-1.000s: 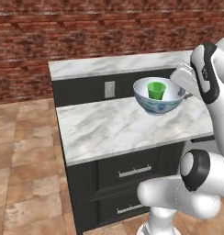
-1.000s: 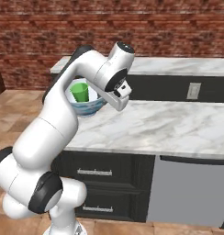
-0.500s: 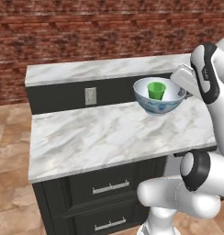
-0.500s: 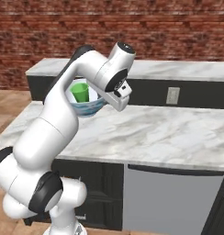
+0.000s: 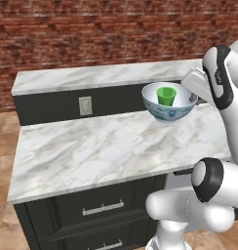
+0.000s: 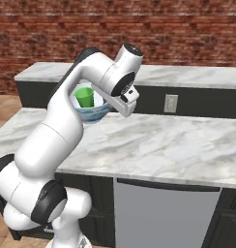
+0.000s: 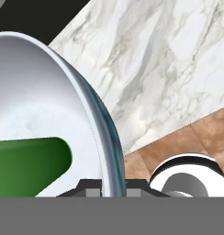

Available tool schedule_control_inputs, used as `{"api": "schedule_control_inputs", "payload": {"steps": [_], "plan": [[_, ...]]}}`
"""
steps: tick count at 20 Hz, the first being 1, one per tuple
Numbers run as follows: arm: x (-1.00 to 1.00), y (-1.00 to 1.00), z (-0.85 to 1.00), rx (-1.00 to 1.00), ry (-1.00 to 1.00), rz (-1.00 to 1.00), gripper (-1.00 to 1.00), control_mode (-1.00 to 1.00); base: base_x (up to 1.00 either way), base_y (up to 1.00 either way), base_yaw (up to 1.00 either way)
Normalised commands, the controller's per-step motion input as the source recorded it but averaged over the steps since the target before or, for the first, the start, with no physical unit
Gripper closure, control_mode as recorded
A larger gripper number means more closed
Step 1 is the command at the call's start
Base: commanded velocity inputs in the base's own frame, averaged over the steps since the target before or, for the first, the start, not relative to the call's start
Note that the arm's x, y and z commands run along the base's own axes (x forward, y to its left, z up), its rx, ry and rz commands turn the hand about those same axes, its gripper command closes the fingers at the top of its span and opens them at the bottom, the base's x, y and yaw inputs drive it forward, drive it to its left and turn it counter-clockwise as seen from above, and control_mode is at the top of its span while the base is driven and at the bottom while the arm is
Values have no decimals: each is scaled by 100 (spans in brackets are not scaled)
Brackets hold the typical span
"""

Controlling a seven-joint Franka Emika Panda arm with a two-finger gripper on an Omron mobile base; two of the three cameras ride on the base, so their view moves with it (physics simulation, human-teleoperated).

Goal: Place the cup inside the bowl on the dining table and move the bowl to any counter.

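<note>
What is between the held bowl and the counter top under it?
Nothing: in the left base view the bowl hangs above bare marble of the counter.

Bright green cup inside white bowl with blue patterning on outer wall and pale interior. White-grey veined marble counter; dark drawer fronts with silver bar handles. Black backsplash with white outlet. Red-brown brick wall with pale mortar lines. Orange-brown tiled floor. White arm with dark joints. Grey appliance panel below counter.
</note>
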Motion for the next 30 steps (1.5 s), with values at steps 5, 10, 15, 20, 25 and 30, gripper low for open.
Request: {"api": "schedule_control_inputs", "payload": {"steps": [5,10,15,20,25,30], "plan": [[0,0,0,0,0,0,100,100,0,-3,0],[0,0,0,0,0,0,100,100,6,-2,0],[0,0,0,0,0,0,100,100,0,0,0],[0,0,0,0,0,0,100,100,0,0,0],[0,0,0,0,0,0,100,-100,0,0,0],[0,0,-7,0,0,0,100,-100,0,0,0]]}}
